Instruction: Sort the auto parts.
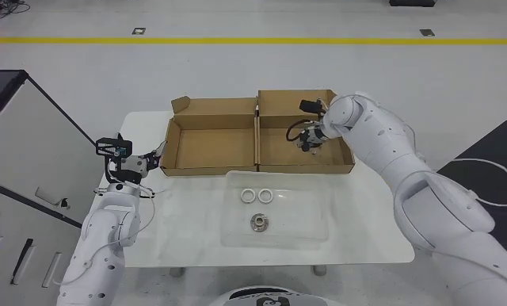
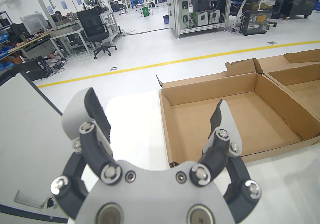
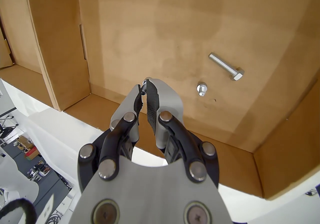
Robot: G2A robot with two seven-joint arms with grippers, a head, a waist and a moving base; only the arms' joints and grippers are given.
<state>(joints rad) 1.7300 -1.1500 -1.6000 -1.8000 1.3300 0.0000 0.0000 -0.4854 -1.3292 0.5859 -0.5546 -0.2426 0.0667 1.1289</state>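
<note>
- Right wrist view: the right jaws pinch a small bolt (image 3: 143, 89) by its thread, above the floor of the right cardboard box (image 3: 162, 22).
- A long bolt (image 3: 226, 66) and a short bolt (image 3: 202, 89) lie near each other on that box's floor, not touching.
- Top view: a white ring (image 1: 248, 196), a second white ring (image 1: 266, 196) just beside it and a metal flanged part (image 1: 258, 222) sit in the clear tray (image 1: 309, 227) on the bench (image 1: 364, 242).
- The left jaws are spread, gripping nothing, over the bench by a corner of the left cardboard box (image 2: 262, 115).
</note>
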